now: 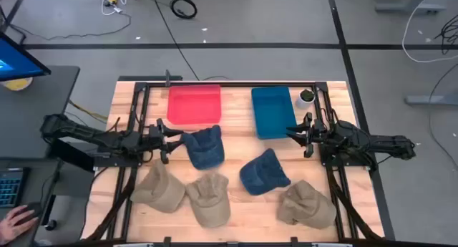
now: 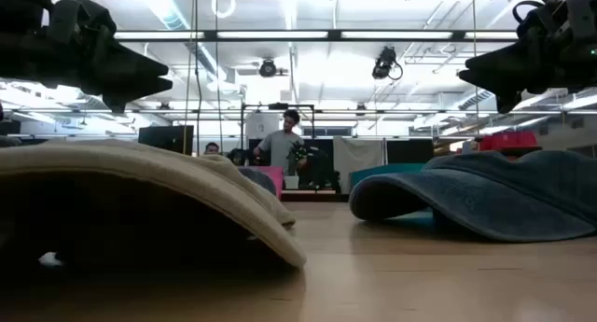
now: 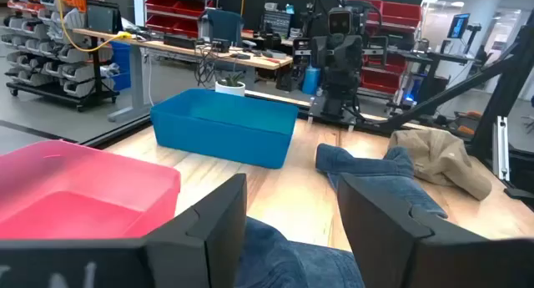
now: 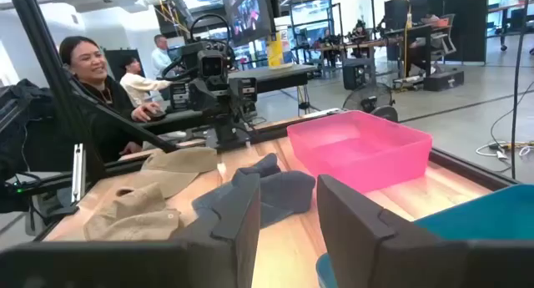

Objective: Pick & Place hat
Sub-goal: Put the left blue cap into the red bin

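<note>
Just beside the left gripper (image 1: pixel 174 141), jaws apart, lies the crumpled blue denim hat (image 1: pixel 204 147): soft, light, floppy; best pinched at a raised fold. Right gripper (image 1: pixel 292 132) likewise open, waiting beside the blue plastic bin (image 1: pixel 271 111).

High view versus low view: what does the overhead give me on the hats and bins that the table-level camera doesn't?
Only the high view shows all five hats: two blue and three tan. It also shows the red bin and blue bin in full, with the left hand beside a blue hat and the right hand by the blue bin.

The low view shows people in the room beyond the table.

Both show tan and blue hats and both arms.
</note>
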Robot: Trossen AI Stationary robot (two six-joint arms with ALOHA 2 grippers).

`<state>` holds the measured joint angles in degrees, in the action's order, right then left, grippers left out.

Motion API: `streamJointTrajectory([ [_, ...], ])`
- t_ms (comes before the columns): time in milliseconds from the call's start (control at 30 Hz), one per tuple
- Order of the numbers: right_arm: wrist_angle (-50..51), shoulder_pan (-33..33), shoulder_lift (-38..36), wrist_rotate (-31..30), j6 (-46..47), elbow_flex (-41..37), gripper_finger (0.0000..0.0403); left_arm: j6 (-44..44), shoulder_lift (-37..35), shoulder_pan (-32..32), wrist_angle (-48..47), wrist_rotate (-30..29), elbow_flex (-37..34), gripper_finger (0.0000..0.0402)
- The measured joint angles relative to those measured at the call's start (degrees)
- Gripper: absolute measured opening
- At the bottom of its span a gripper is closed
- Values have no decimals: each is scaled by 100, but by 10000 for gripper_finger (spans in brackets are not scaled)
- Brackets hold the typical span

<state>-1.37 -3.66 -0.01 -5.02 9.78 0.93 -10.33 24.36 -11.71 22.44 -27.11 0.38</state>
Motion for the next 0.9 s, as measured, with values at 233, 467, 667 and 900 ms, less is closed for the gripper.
streamJointTrajectory([
  [233,0,0,0,-4,-17,0,126,-260,0,0,-11,0,22,193],
  [467,-664,0,0,42,-112,-4,126,-229,19,-1,-703,2,710,193],
  [667,-1712,4,122,734,-313,226,126,-656,477,1,-2146,0,1860,192],
  [900,-1308,4,1493,750,-254,1383,126,-953,1517,1,-2328,2,2335,192],
])
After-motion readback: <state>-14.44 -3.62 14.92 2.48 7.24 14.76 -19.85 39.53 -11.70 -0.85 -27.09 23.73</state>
